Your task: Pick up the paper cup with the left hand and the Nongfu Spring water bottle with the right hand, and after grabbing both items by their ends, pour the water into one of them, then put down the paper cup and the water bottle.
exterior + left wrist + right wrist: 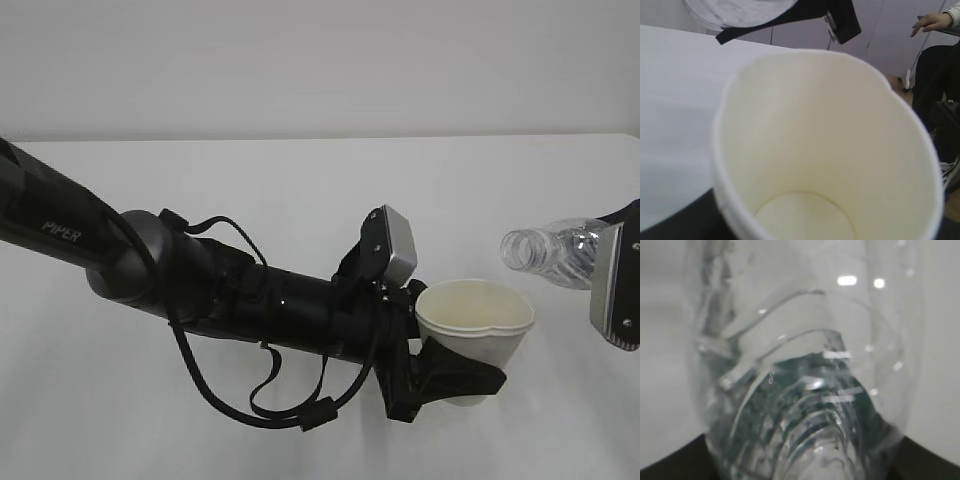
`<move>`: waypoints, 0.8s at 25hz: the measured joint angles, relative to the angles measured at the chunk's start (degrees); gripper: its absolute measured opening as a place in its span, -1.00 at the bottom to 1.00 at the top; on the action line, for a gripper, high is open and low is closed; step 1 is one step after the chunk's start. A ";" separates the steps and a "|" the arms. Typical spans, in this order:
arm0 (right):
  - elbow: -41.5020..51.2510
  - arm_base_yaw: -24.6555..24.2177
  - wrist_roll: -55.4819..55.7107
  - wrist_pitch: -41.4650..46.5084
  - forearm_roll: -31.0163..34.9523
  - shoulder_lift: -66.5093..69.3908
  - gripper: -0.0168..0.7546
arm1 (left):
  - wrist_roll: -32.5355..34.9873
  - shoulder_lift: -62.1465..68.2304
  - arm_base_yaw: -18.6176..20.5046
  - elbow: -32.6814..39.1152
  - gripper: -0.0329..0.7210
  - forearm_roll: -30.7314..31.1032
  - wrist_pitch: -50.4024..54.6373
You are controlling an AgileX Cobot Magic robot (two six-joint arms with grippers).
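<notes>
The only writing I can read is the pale "PIPER" lettering on the upper link of my long black left arm (200,275), which reaches in from the left, draped in looped black cables, with a grey box camera (392,246) mounted near its wrist. My left gripper (440,375) holds the small white paper cup (475,325) by its lower end, black fingers closed around the base. The cup sits upright above the white table (300,180), its rolled rim pressed slightly out of round, and its inside is a smooth, pale cream; in the left wrist view the cup (830,150) fills the frame and its round bottom looks dry.

At the right edge, my right gripper (618,285), black with a grey-white block, grips the small clear ribbed plastic water bottle (555,252). The bottle lies nearly level, its uncapped mouth pointing left, above and just to the right of the cup's rim, not touching it. The right wrist view looks along the bottle (805,390): glossy ribbed plastic with a dark green tint lower down. I cannot read any label lettering.
</notes>
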 joint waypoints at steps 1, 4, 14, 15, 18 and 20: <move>0.00 0.00 -0.09 0.00 0.00 0.00 0.09 | 0.00 0.00 0.00 0.00 0.23 0.00 -0.16; 0.00 0.00 -0.94 -0.46 0.00 0.00 0.09 | 0.00 0.00 0.00 0.00 0.23 0.28 -0.70; 0.00 0.00 -3.36 -1.06 0.00 0.00 0.09 | 0.00 0.00 0.00 0.00 0.23 2.85 -1.90; 0.00 0.00 -3.77 -1.06 0.00 0.00 0.09 | 0.00 0.00 0.00 0.00 0.23 2.85 -1.90; 0.00 0.00 -4.52 -1.24 0.00 0.00 0.09 | 0.00 0.00 0.00 0.00 0.23 2.85 -1.90; 0.00 0.00 -4.75 -1.67 0.00 0.00 0.09 | 0.00 0.00 0.00 0.00 0.23 2.85 -1.90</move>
